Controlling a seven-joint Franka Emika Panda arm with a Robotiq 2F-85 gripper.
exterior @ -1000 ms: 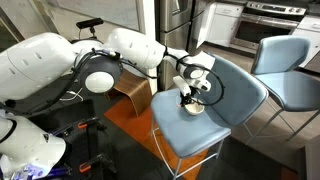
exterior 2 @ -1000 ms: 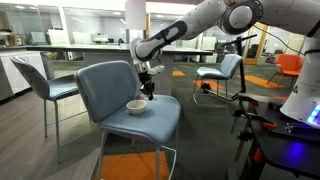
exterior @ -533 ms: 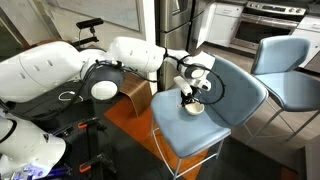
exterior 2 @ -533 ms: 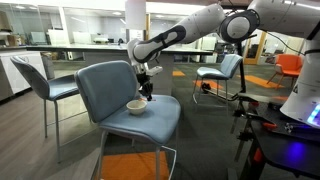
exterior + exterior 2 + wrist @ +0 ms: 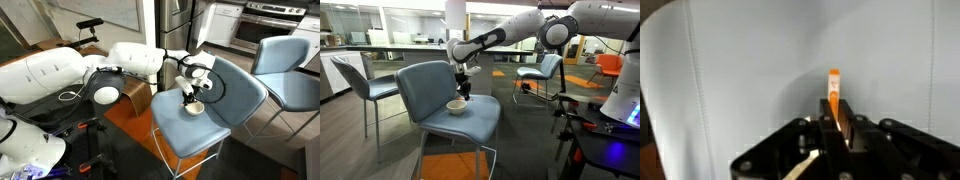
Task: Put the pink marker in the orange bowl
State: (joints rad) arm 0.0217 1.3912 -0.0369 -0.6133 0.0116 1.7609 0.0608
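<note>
Here, in an exterior view, the bowl (image 5: pixel 456 106) sits on the chair (image 5: pixel 488 124) near the backrest, with bare cushion running right to the seat edge. The gripper (image 5: pixel 466 93) hangs by its right rim. In the wrist view, jaws pinch the marker (image 5: pixel 835 92).

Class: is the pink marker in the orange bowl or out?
Out. The gripper clamps the pink marker in the wrist view; the orange bowl rests on the chair nearby.

The marker (image 5: pixel 834 98), reddish-orange with a paler end, stood upright, pinched in my gripper (image 5: pixel 837 130). The orange bowl (image 5: pixel 456 106) sat upright on the chair seat (image 5: pixel 482 122).
</note>
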